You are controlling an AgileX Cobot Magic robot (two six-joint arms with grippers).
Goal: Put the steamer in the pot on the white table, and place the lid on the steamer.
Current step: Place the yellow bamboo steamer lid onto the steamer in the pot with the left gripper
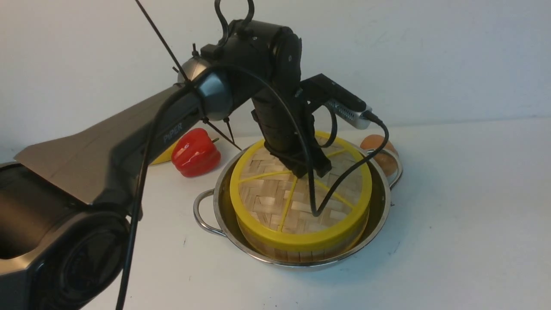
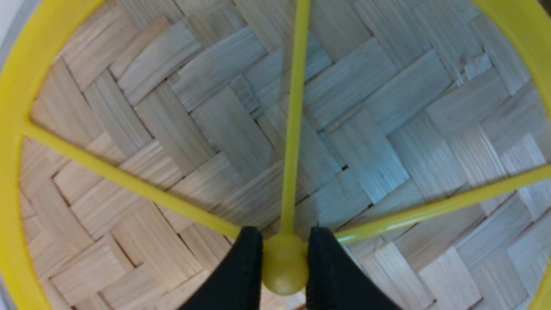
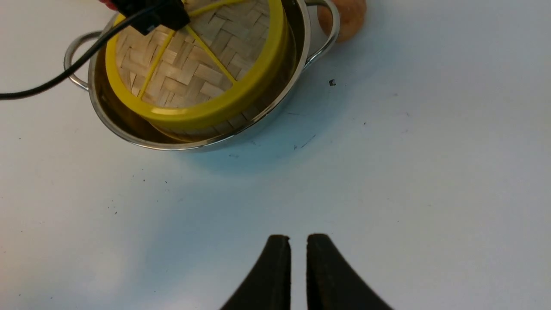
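The left gripper (image 2: 285,262) pinches the hub (image 2: 284,265) of the lid (image 1: 297,196), which sits on the steamer (image 1: 301,247) inside the pot (image 1: 381,215) directly beneath it. Letting go while lifting could drag the lid askew. Beyond the pot, a pepper (image 1: 196,151) and a brown item (image 1: 381,150) stand on the table, but the right side is open. The right gripper (image 3: 292,258), nearly shut and empty, hangs over bare table (image 3: 430,172) well apart from the pot.

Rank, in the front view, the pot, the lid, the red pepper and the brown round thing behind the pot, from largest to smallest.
1. pot
2. lid
3. red pepper
4. brown round thing, though the pot hides part of it and it lies farther away, so this last place is unsure.
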